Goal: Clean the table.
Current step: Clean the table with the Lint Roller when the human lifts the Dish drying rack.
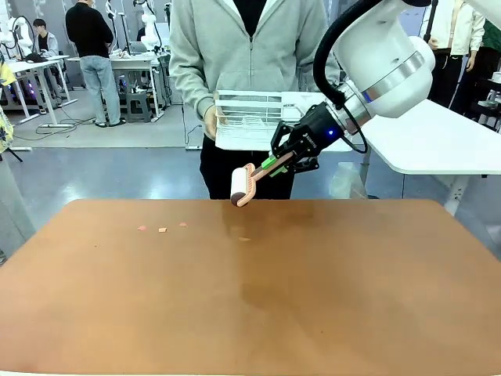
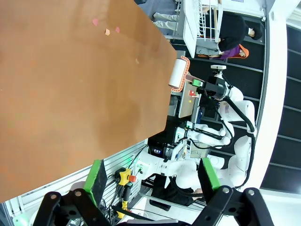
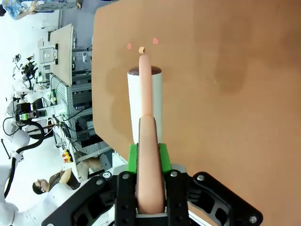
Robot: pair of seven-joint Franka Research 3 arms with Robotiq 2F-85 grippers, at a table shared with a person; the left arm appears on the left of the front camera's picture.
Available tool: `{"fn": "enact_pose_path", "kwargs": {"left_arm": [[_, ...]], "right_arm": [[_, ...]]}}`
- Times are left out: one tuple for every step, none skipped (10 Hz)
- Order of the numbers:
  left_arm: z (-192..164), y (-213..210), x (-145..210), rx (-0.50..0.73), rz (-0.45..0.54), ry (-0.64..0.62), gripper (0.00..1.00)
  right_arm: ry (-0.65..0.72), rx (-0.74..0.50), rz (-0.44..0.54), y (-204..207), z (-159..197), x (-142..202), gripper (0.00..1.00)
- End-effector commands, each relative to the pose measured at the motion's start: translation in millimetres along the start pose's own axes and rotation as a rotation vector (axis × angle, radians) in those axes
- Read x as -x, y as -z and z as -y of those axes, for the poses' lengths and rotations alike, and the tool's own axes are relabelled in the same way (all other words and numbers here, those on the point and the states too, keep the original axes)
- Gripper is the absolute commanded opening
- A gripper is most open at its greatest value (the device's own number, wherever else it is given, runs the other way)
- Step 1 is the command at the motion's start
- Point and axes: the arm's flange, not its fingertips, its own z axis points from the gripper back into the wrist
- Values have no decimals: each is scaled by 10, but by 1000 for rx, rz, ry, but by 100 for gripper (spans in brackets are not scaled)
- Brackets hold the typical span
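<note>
Counter: large reddish-brown matte counter (image 1: 329,313), rounded corners; broad bare top on the near side and the right.
Rack: white wire rack (image 1: 249,117), in a person's hands beyond the far edge.
Left arm: green-padded left fingers (image 2: 97,175) apart, holding nothing, off the counter's edge.
Right arm: right fingers (image 3: 133,159) clamped on the roller's pink handle.
Roller: white lint roller (image 1: 241,188), pink frame, at the far edge.
Scraps: small pink scraps (image 1: 162,229), left of the roller, near the far edge.

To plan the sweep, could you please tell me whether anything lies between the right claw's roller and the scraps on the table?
Nothing visible does. The right claw, shut on the roller, hangs over the table's far edge; only bare tabletop separates it from the scraps.
</note>
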Motion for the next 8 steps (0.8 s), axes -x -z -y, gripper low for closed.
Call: {"fn": "enact_pose_path", "kwargs": {"left_arm": [[-6, -22, 9, 1, 5, 5, 100], [-6, -22, 9, 1, 5, 5, 100], [-6, -22, 9, 1, 5, 5, 100], [-6, -22, 9, 1, 5, 5, 100], [-6, -22, 9, 1, 5, 5, 100], [-6, -22, 9, 1, 5, 5, 100], [-6, -22, 9, 1, 5, 5, 100], [-6, -22, 9, 1, 5, 5, 100]], "right_arm": [[-20, -8, -22, 31, -39, 31, 21], [-20, -8, -22, 31, -39, 31, 21], [-20, -8, -22, 31, -39, 31, 21], [-3, -5, -14, 24, -16, 20, 21], [-21, -32, -49, 244, 61, -148, 21], [32, -28, -39, 413, 130, -334, 21], [41, -42, -56, 594, 147, -451, 21], [71, -30, -54, 772, 160, -503, 21]]}}
